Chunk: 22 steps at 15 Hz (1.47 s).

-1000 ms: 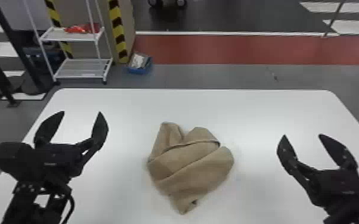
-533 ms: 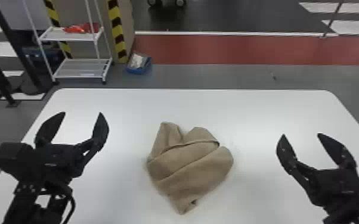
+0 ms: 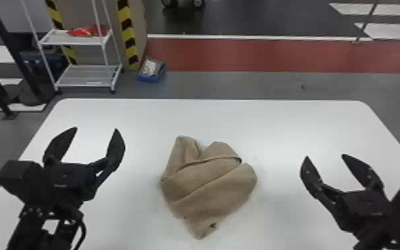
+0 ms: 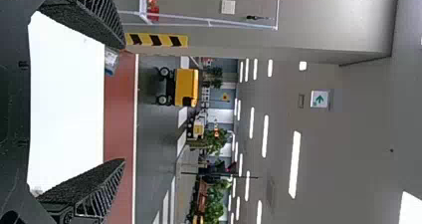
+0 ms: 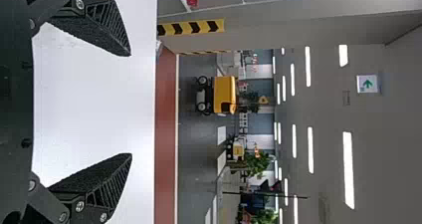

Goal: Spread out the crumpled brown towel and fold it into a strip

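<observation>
My left gripper (image 3: 96,128) stands open over the left part of the white table (image 3: 292,126), left of the towel and apart from it. On the right side my right gripper (image 3: 324,156) is open too, with nothing between its fingers. Between the two lies the crumpled brown towel (image 3: 209,186), bunched in overlapping folds, one corner pointing to the near edge. In the left wrist view the left gripper (image 4: 124,104) has its fingers wide apart. The right wrist view has the right gripper (image 5: 131,104) spread likewise above the white tabletop.
Beyond the table's far left corner stand a white wire shelf (image 3: 89,74) with a red item on it and a blue bin (image 3: 152,70) on the floor. Bare tabletop surrounds the towel on all sides.
</observation>
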Each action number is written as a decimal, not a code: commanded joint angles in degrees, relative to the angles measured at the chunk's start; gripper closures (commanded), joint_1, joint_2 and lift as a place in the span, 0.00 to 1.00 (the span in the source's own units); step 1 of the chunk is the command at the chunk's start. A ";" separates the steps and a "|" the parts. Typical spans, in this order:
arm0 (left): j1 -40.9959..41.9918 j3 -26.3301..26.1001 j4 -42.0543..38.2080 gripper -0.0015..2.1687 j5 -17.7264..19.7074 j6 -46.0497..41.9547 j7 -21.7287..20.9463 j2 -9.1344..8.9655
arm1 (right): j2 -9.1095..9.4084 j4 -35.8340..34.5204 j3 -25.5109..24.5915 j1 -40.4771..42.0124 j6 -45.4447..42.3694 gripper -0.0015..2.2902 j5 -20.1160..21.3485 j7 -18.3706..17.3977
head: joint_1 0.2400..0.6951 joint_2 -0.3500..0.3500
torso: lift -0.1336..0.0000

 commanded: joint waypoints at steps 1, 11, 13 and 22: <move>-0.12 -0.26 -0.16 0.04 0.44 4.13 -1.41 0.00 | 0.00 0.96 -0.05 -0.69 2.70 0.09 0.30 1.40 | 1.00 0.48 | 0.08; -3.28 -1.67 0.63 0.08 5.02 22.59 -14.68 -0.97 | 0.53 6.58 3.20 -7.01 14.83 0.10 -1.63 19.86 | 1.00 0.52 | 0.08; -3.99 -1.93 0.80 0.10 5.02 25.22 -16.09 -1.23 | 0.44 7.38 4.08 -8.51 19.40 0.10 -1.11 22.14 | 1.00 0.51 | 0.08; -4.16 -1.84 0.98 0.10 4.93 23.99 -15.38 -1.32 | 0.88 8.78 4.96 -10.88 25.02 0.36 -0.93 26.71 | 1.00 0.57 | 0.08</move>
